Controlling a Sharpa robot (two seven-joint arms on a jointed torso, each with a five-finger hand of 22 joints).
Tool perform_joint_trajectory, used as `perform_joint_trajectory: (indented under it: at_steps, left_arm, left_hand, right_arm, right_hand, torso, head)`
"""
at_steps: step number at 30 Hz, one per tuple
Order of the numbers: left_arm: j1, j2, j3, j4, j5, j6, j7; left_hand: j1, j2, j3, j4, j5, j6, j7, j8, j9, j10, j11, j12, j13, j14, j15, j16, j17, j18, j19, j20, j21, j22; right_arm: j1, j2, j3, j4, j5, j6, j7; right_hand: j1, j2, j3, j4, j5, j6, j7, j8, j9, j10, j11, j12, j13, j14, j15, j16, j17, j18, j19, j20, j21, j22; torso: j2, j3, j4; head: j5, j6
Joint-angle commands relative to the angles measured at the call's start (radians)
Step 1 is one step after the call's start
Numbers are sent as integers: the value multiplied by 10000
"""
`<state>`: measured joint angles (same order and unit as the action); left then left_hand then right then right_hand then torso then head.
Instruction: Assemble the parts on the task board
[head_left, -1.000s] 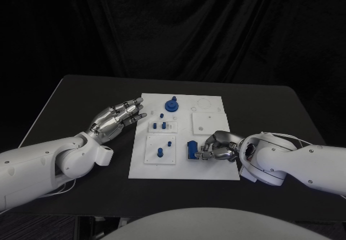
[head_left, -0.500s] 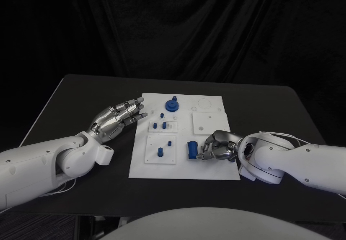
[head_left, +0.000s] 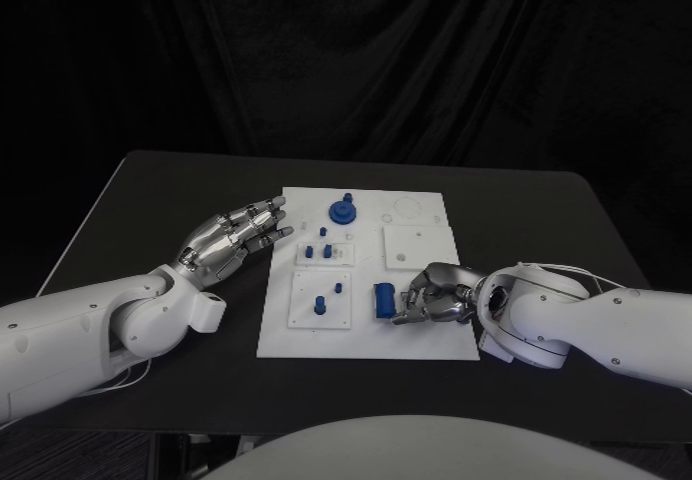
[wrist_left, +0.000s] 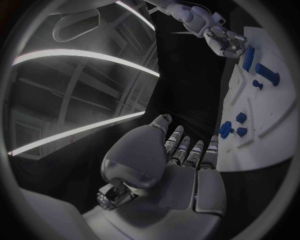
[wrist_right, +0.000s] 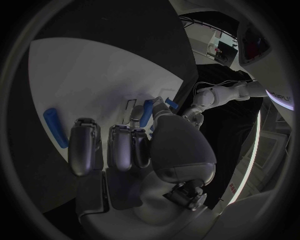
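Right now the loose blue part (head_left: 384, 299), an oblong piece, lies flat on the task board (head_left: 361, 340) just beside the fingertips of the right hand (head_left: 437, 297), on the side away from that arm; in the right wrist view it sits apart from the fingers (wrist_right: 84, 145), so I judge it is not held. That hand's fingers are curled inward with nothing visible between them. Farther from the right hand, toward the left one, two small white sub-plates carry short blue pegs (head_left: 339, 288) that already stand upright, and a round blue knob (head_left: 345, 211) stands near the board's far edge, so some of the assembly looks done. What is left, as far as I can tell, is seating the lying piece and perhaps filling the plain square plate (head_left: 420, 243) just beyond the right hand's knuckles and the round recess (head_left: 410, 208) past it; which socket the piece belongs in cannot be told. The left hand (head_left: 235, 238) hovers with fingers spread and empty, just off the board's edge nearest it, over the black table (head_left: 144, 200). A small whitish piece lies between the right hand and the loose part.
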<state>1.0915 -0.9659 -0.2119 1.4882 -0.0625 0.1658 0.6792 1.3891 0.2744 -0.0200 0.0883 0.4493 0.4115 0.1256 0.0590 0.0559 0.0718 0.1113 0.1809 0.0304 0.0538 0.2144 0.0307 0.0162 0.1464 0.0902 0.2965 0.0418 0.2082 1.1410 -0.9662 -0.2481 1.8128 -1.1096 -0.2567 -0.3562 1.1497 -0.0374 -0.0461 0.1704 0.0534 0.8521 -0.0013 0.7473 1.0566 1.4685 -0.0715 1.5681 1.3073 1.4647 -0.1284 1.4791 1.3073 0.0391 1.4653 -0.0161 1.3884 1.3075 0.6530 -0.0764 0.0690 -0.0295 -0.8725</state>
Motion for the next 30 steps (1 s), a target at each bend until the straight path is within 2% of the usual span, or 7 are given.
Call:
perform_joint_trajectory:
  at_steps: [1, 4, 8, 12, 17, 22, 30]
  left_arm:
    - [-21, -9, 8, 26, 36, 139, 172]
    - [-23, -27, 8, 33, 36, 115, 171]
    - [-25, -55, 8, 59, 36, 68, 162]
    - [-25, -63, 8, 72, 36, 25, 158]
    - [-25, -49, 8, 75, 37, 4, 143]
    - [-25, -38, 8, 65, 37, 5, 121]
    - [-27, 37, 8, -17, 37, 61, 114]
  left_hand:
    - [-117, -11, 69, -28, 42, 47, 26, 51, 18, -20, 69, 55, 13, -14, 50, 41, 10, -100, 66, -34, 35, -15]
    - [-117, -11, 69, -28, 42, 47, 26, 51, 18, -20, 69, 55, 13, -14, 50, 41, 10, -100, 66, -34, 35, -15]
    - [-116, -16, 84, -31, 48, 72, 32, 57, 22, -8, 77, 79, 17, -6, 48, 48, 12, -99, 73, -34, 38, -5]
    - [-116, -21, 91, -33, 51, 81, 34, 60, 23, -4, 80, 84, 17, 1, 47, 53, 15, -99, 76, -34, 40, -1]
    - [-116, -45, 119, -39, 56, 123, 43, 73, 29, 21, 92, 124, 23, 19, 44, 67, 20, -94, 88, -34, 46, 6]
    - [-116, -51, 128, -41, 61, 121, 45, 74, 29, 31, 97, 143, 26, 18, 43, 67, 20, -93, 88, -34, 46, 1]
    - [-115, -53, 139, -44, 68, 118, 46, 75, 28, 31, 102, 137, 25, 14, 42, 65, 18, -93, 84, -34, 45, -9]
  right_arm:
    - [-8, -222, 7, 228, -169, -144, 62]
    - [45, -576, 17, 519, -182, -317, 49]
    - [429, -1127, 20, 844, -267, -259, -153]
    - [809, -1571, 15, 1022, -451, -168, -495]
    - [1011, -1931, -2, 999, -1127, -335, -937]
    - [1065, -2075, -13, 822, -1981, -210, -1513]
    - [988, -2038, -19, 662, -2789, 120, -2061]
  right_hand:
    - [-58, -49, -83, 9, -33, -54, 15, 44, 11, 1023, 49, 27, 2635, 727, 43, 1, 771, 68, 454, 28, -40, 2021]
    - [-77, -30, -103, 67, -11, -146, 30, -42, -31, 1023, 58, 27, 2635, 725, 48, -4, 762, 71, 451, 33, -51, 2017]
    - [-18, 225, -110, 263, 413, -324, 175, -678, -577, 1023, 179, 27, 2635, 711, 145, -42, 688, 81, 433, 113, -108, 2001]
    - [105, 449, -94, 405, 1564, -266, 284, -1304, -1273, 1023, 278, 27, 2635, 701, 228, -69, 637, 80, 426, 189, -115, 2002]
    - [368, 577, 0, 595, 3076, -161, 368, -1959, -2121, 1023, 350, 27, 2635, 687, 290, -103, 573, 89, 406, 254, -153, 1992]
    - [326, 550, -23, 783, 3285, -81, 406, -2121, -2386, 1023, 383, 27, 2635, 684, 319, -113, 556, 92, 402, 282, -167, 1988]
    - [380, 522, -10, 944, 3538, 114, 360, -2076, -2502, 1023, 354, 27, 2635, 688, 305, -107, 566, 92, 408, 285, -156, 1992]
  torso:
    - [-6, 5, -26]
    - [-5, 5, -23]
    - [0, 3, -8]
    - [-5, 0, 1]
    - [-16, -24, 24]
    - [-22, -49, 13]
    - [1, -29, 10]
  head:
    - [30, -1]
    - [25, -1]
    - [-51, -1]
    - [-120, -1]
    - [-233, -1]
    - [-250, -1]
    - [-376, -1]
